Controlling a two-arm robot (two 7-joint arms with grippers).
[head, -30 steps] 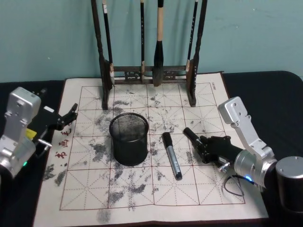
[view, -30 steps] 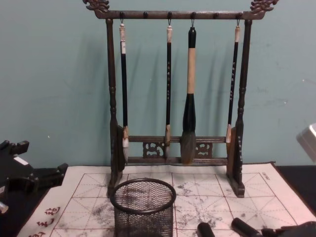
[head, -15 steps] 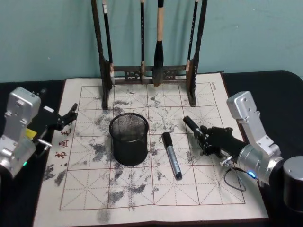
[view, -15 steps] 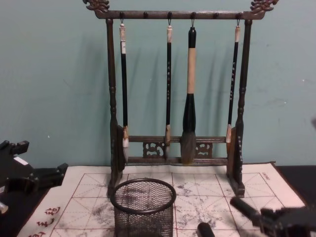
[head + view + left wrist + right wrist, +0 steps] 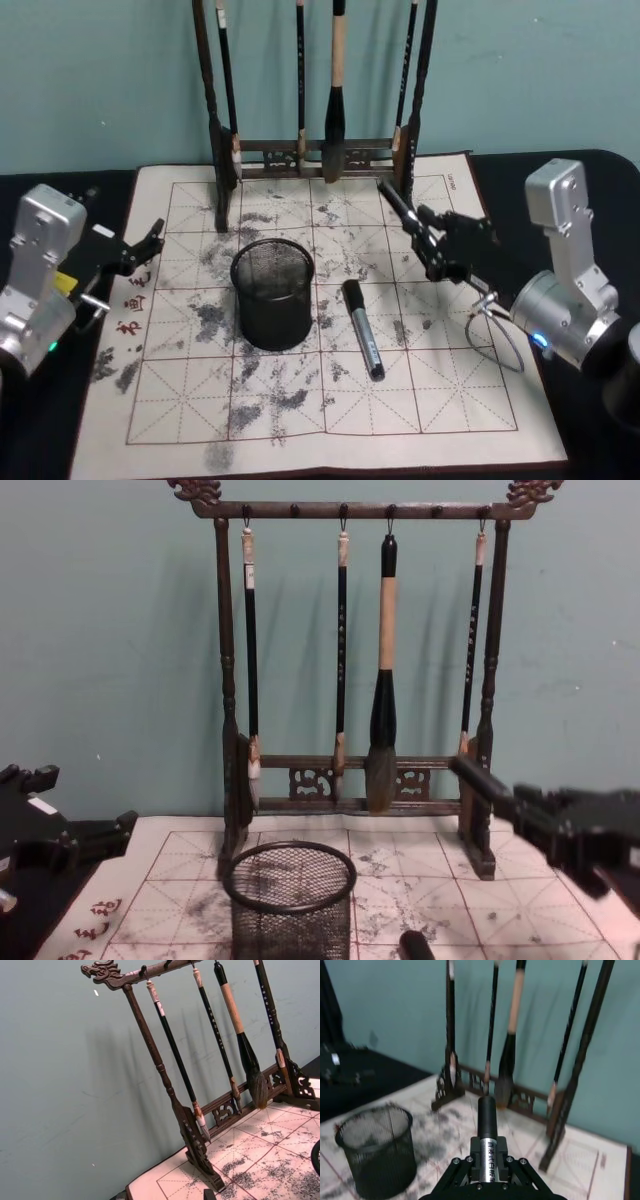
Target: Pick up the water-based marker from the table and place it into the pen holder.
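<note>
Ink-stained table: my right gripper clamps the marker, whose tip may snag the brush rack; left gripper parked

A plain teal wall stands behind, evenly lit.

dark table, ink-stained grid mat, on it 1 pen holder, 1 marker, 1 brush rack

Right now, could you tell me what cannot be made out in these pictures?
- Base of the pen holder: cut off by the chest view's lower edge.
- The lying marker: all but one end cut off there too.
- Rear end of the held marker: hidden inside the right gripper, right wrist view.
</note>
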